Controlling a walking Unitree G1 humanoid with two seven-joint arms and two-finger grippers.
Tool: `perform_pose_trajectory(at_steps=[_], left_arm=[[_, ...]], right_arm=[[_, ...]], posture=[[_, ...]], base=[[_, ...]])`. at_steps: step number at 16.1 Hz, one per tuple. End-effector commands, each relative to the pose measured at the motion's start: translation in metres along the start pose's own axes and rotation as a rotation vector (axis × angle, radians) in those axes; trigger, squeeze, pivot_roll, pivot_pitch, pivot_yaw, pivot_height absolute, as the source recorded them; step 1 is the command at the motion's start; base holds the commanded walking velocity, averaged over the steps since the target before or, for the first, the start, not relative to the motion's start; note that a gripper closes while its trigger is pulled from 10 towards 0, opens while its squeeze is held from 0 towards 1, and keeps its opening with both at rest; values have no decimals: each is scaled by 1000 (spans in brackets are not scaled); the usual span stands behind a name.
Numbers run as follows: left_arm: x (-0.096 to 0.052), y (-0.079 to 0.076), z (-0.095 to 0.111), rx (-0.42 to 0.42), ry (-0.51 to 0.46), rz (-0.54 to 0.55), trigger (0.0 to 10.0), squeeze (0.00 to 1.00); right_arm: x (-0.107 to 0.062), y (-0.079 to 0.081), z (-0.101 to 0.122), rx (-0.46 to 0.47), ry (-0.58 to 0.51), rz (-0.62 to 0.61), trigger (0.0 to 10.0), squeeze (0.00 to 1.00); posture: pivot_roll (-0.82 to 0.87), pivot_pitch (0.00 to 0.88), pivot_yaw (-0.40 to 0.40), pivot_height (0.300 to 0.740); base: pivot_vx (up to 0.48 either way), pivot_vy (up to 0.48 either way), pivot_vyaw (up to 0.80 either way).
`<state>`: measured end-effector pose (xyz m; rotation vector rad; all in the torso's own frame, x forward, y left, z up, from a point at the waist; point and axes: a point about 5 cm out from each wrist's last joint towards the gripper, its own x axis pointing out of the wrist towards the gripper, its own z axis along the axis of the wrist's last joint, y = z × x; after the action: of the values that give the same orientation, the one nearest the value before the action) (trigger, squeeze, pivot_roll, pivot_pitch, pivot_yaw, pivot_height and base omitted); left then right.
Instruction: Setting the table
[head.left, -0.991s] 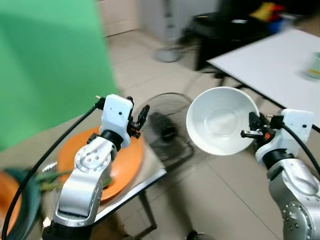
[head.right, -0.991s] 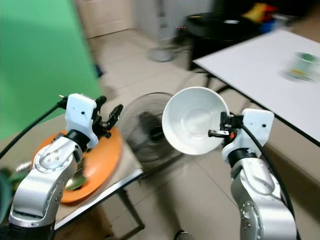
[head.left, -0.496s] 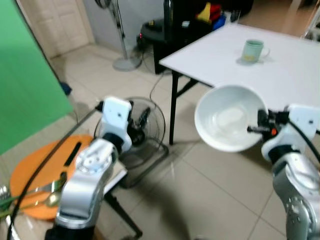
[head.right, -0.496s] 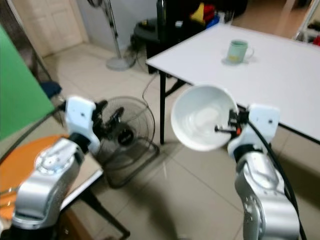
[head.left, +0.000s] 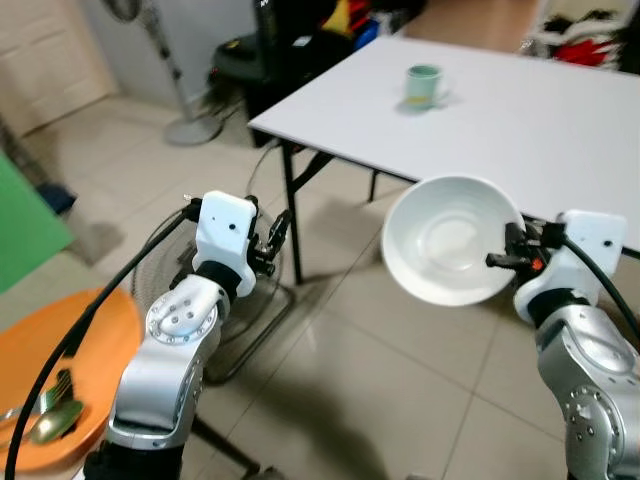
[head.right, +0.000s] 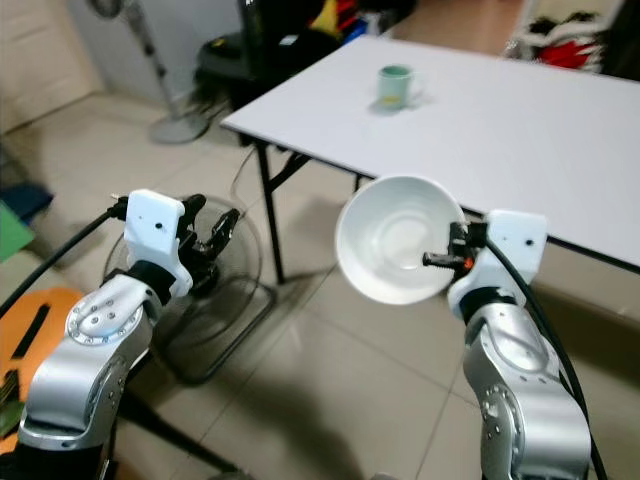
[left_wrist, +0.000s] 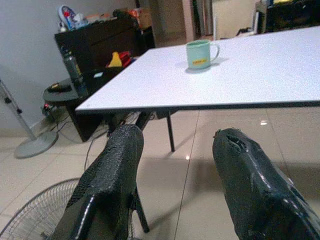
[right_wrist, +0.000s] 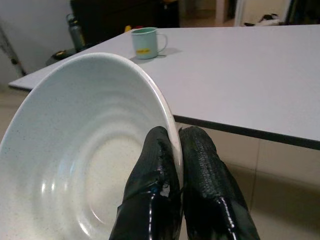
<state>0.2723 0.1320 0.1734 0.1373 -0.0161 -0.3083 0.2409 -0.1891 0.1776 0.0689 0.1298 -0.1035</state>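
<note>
White bowl (head.left: 447, 240) empty, rim pinched in right gripper (right_wrist: 177, 150) — left gripper (left_wrist: 175, 165) wide, unladen — green mug (head.left: 423, 86) on white table (head.left: 540, 110).

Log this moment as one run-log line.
right claw: shut on white bowl | left claw: open, empty | white table: ahead, green mug on it

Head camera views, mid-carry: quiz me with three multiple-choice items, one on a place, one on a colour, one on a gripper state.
1. Where does the pale green mug stand?
A. on the white rectangular table
B. on the floor
C. in the bowl

2. What colour is the round tray at the robot's left?
A. blue
B. orange
C. black

3. How is the right gripper?
A. open, holding nothing
B. shut on the mug
C. shut on the rim of the white round bowl

Answers: 1 A, the mug sits on the tabletop; 2 B, it is plainly orange; 3 C, the fingers pinch the rim.
</note>
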Motion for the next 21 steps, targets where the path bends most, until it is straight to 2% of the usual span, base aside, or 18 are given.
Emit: perform_pose_trajectory(at_steps=[1, 12, 16, 21], left_arm=[[0, 7, -1, -2, 13, 24, 10000, 0], [1, 7, -1, -20, 8, 7, 10000, 0], [2, 7, -2, -21, 5, 1, 10000, 0], [4, 5, -2, -16, 6, -15, 10000, 0]], right_arm=[[2, 11, 6, 29, -22, 53, 10000, 0], [9, 14, 7, 71, -5, 73, 10000, 0], [11, 16, 8, 65, -5, 87, 10000, 0], [12, 15, 10, 62, -18, 81, 10000, 0]], posture=[[-10, 0, 67, 740], [10, 0, 66, 740], [3, 0, 64, 740], [-3, 0, 71, 740]], base=[[360, 0, 0], [392, 0, 0], [398, 0, -545], [394, 0, 0]])
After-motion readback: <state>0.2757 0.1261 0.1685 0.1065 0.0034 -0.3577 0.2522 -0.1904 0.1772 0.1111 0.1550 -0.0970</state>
